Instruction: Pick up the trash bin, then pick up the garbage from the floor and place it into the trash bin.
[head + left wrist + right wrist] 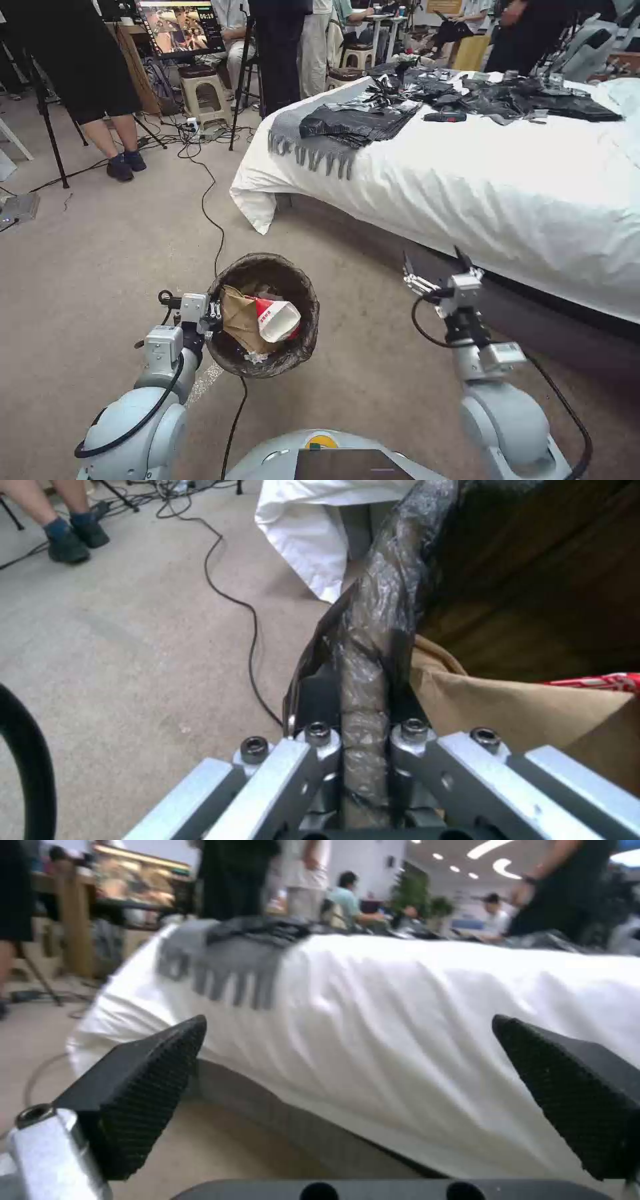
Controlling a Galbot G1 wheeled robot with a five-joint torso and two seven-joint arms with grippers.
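The trash bin [293, 350], lined with a dark bag, hangs above the carpet at lower left. My left gripper [215, 313] is shut on its left rim; the left wrist view shows the bag-covered rim [363, 690] pinched between the jaws of my left gripper [363, 730]. Inside the bin lie garbage pieces: a brown paper bag [239, 319] [527, 715], a red-white paper cup [277, 319] [600, 681] and a bit of white tissue [255, 357]. My right gripper [437, 265] [347, 1090] is open and empty, raised beside the bed's side.
A bed with a white sheet [480, 180] [400, 1005] fills the right half, with black plastic bags [360, 123] and a grey scarf [300, 147] on top. A black cable [212, 213] runs across the carpet. People, stools and tripods stand at the back.
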